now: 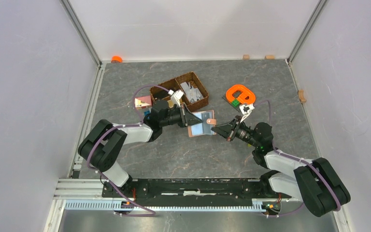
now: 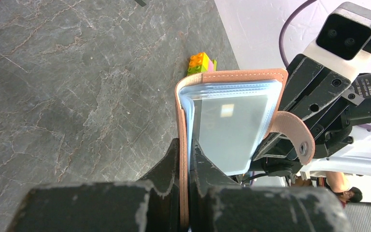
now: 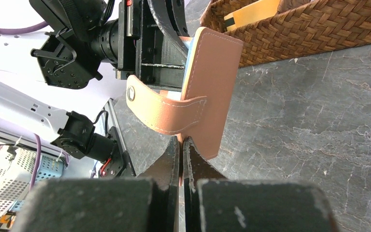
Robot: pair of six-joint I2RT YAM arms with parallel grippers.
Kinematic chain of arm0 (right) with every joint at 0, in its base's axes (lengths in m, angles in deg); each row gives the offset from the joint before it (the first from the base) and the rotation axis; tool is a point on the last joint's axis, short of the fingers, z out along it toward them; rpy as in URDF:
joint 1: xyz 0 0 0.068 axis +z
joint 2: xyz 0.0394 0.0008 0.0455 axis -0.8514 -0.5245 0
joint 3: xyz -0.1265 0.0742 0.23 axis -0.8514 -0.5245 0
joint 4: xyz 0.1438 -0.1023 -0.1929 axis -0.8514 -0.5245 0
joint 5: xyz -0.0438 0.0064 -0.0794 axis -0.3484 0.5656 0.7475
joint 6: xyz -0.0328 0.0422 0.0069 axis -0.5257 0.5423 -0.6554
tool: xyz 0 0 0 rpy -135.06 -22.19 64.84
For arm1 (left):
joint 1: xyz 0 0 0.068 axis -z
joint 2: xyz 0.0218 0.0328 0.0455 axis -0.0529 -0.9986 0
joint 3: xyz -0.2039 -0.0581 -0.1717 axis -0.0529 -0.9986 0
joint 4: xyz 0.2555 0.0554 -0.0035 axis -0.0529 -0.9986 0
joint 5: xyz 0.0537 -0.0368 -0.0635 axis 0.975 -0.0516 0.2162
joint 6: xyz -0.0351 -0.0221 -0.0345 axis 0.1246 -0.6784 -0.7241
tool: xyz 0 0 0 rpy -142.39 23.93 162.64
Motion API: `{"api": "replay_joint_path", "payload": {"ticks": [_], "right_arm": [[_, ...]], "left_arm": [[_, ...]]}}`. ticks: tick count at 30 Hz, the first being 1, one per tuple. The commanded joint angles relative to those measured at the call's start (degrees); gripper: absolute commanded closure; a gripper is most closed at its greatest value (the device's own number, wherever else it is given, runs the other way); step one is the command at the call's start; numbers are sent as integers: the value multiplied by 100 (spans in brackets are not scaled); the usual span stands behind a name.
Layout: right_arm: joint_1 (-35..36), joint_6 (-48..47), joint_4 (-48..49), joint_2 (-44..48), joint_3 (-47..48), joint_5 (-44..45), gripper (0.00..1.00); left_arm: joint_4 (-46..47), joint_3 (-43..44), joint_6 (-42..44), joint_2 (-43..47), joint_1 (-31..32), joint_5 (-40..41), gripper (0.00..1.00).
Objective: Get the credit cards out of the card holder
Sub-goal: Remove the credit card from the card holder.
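Note:
The tan-pink card holder [image 1: 201,123] is held open above the table between both grippers. My left gripper [image 1: 189,119] is shut on one cover; in the left wrist view [image 2: 187,151] its fingers pinch the tan cover [image 2: 236,73] and the clear sleeves. A pale grey-blue credit card [image 2: 227,130] sits inside a sleeve. My right gripper [image 1: 215,128] is shut on the other cover's edge, which also shows in the right wrist view [image 3: 181,145] below the snap tab [image 3: 160,109]. The cover's outside [image 3: 212,82] faces that camera. Other cards are hidden.
A dark brown wicker basket [image 1: 186,92] with items stands behind the left gripper and shows in the right wrist view [image 3: 314,29]. An orange ring-shaped object [image 1: 240,94] with toy bricks [image 2: 200,63] lies back right. A pink-and-white square piece [image 1: 143,102] lies back left.

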State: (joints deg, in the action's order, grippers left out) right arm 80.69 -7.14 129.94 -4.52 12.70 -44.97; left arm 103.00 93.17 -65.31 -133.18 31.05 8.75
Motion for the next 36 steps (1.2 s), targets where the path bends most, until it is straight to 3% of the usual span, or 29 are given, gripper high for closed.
{"api": "replay_joint_path", "payload": {"ticks": [1,31,36], "right_arm": [[96,19,454,-102,245,-219,100],[175,161,647,-335,272,-332,100],[175,-301,-332,-148,391,107,84]], "left_arm": [[437,246,-269,-135,-5,-240,98],[527,284,-336,-208,28,-335,98],[419,268,-295,-137,33,-266,98]]}}
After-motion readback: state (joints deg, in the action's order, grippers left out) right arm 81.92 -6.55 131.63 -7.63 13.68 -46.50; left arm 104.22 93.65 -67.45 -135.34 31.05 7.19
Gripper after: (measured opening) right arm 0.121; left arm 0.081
